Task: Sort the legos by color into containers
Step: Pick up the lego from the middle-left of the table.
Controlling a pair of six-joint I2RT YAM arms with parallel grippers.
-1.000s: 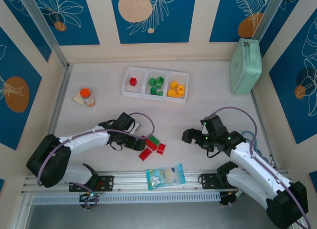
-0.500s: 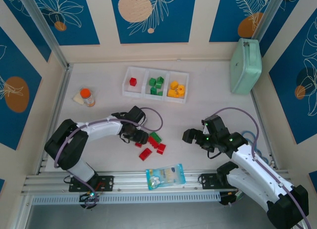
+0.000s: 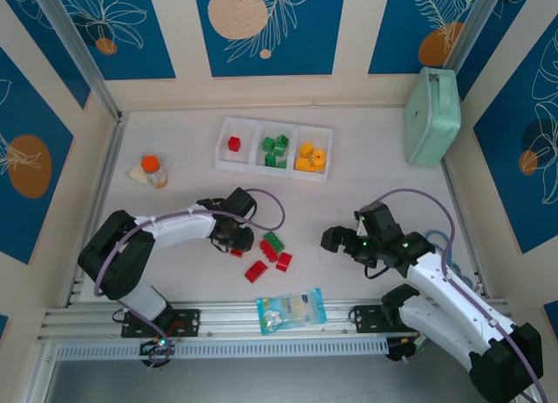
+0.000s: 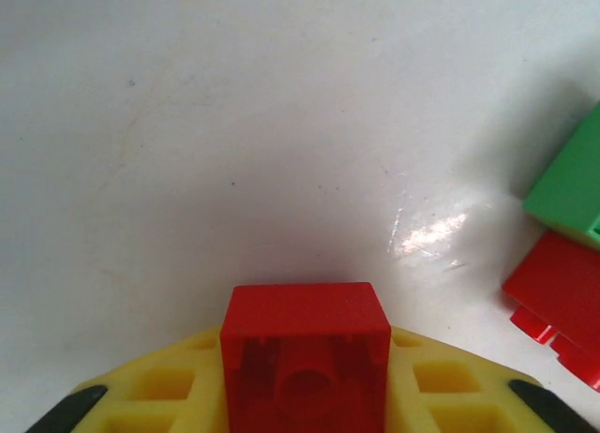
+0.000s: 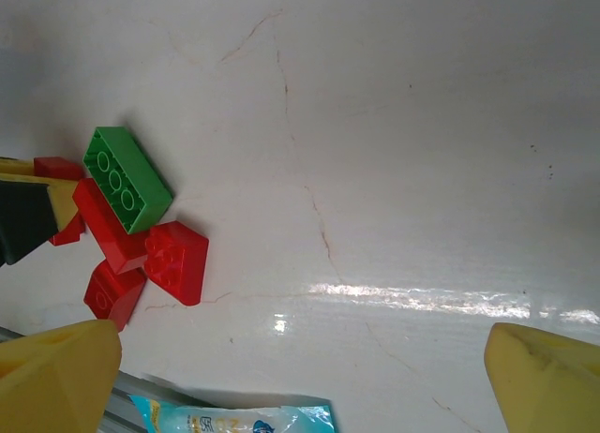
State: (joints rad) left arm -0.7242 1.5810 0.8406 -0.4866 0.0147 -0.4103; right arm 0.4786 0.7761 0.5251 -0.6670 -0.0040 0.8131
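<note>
Nearest the rail, a clear blue-printed bag is seen lying on the desk. Just beyond it a loose cluster of legos is found: three red bricks and one green brick, set touching or just beside one another. At the cluster's left edge the left tool is pressed together on a small red brick, which is pinched between its yellow fingers; whether that brick touches the desk cannot be told. Well apart to the right, the right tool is held spread wide over bare desk.

Farther back, an orange-capped bottle is stood at the left. Beyond it the white tray is placed, with one red lego in its left compartment, green legos in the middle one and yellow-orange legos in the right one. A mint-green case is seen at the far right.
</note>
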